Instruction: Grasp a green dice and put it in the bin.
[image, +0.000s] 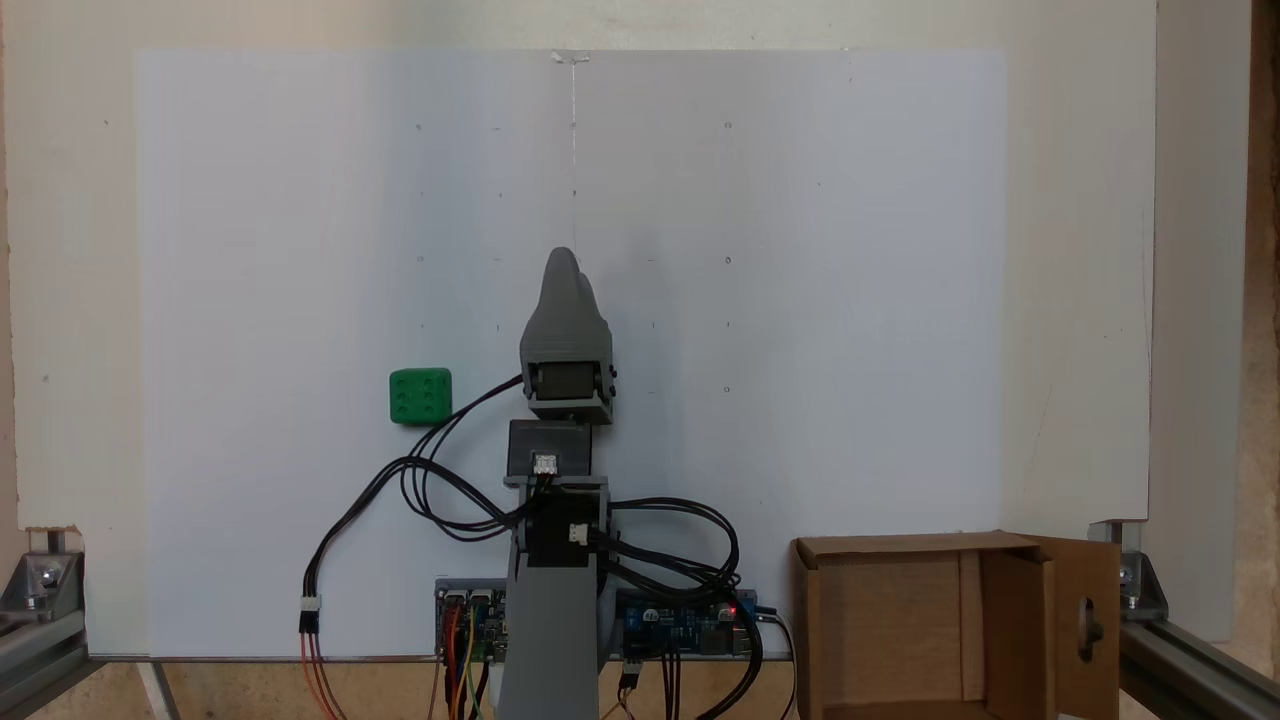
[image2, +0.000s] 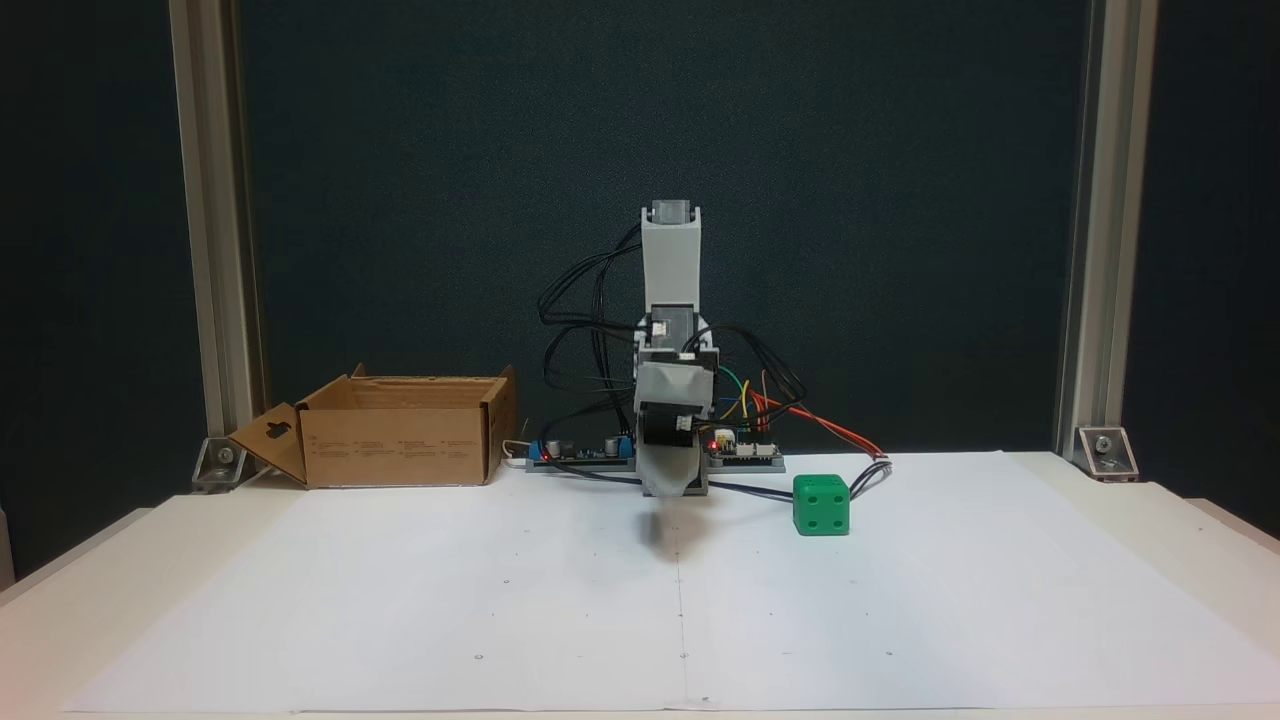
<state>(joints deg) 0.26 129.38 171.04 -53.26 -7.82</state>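
Trouble could come from the black cables (image: 420, 480) looping just beside the green dice (image: 420, 396), left of the gripper (image: 563, 262) in the overhead-style fixed view: they may snag. Whether its jaws are apart, I cannot tell. The bin (image: 955, 620) sits well apart, near right.

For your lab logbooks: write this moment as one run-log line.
stage: before grasp | gripper: above the paper, jaw state unclear | green dice: on paper, untouched | bin: open, no dice seen inside

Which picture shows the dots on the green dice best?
The low front fixed view: the green dice faces it, four dots plain. The other fixed view looks down on the dice, showing six fainter dots.
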